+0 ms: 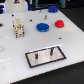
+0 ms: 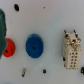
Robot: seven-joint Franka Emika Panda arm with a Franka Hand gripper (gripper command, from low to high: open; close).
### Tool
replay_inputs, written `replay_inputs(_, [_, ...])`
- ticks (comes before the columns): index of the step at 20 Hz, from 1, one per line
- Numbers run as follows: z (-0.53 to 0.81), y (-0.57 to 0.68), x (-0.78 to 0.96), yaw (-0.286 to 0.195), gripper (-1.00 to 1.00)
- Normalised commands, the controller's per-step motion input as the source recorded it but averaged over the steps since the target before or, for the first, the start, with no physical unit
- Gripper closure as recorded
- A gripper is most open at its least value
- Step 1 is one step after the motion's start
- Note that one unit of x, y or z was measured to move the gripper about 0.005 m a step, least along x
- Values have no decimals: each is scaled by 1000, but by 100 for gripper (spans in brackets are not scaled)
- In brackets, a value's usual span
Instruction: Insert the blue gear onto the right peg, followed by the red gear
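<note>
On the white worktop (image 1: 15, 50), the blue gear (image 1: 42, 27) lies flat at about 12 o'clock from the grey plate (image 1: 46, 56) with its right peg (image 1: 52, 50); the red gear (image 1: 59, 23) lies just beside it at 3 o'clock. The blue gear seems light, stiff and thin, so taking it across the toothed rim looks best. The hand is only partly visible, and it holds nothing.

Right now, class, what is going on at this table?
Nothing is being handled yet. The blue gear and the red gear lie apart, flat on the white table. Nearer the camera sits the grey plate with two empty upright pegs; the right peg is the exterior view's right one. A beige block stands beside the gears. The gripper is only partly visible.
</note>
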Motion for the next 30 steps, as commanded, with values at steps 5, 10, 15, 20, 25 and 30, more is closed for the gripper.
replay_inputs(5, [-210,392,-606,0,-100])
replay_inputs(10, [-252,379,-612,0,-100])
replay_inputs(15, [-380,334,-589,0,-100])
replay_inputs(20, [-514,267,-452,0,-100])
replay_inputs(25, [-643,118,-393,0,-100])
replay_inputs(30, [-688,-46,-366,0,-100])
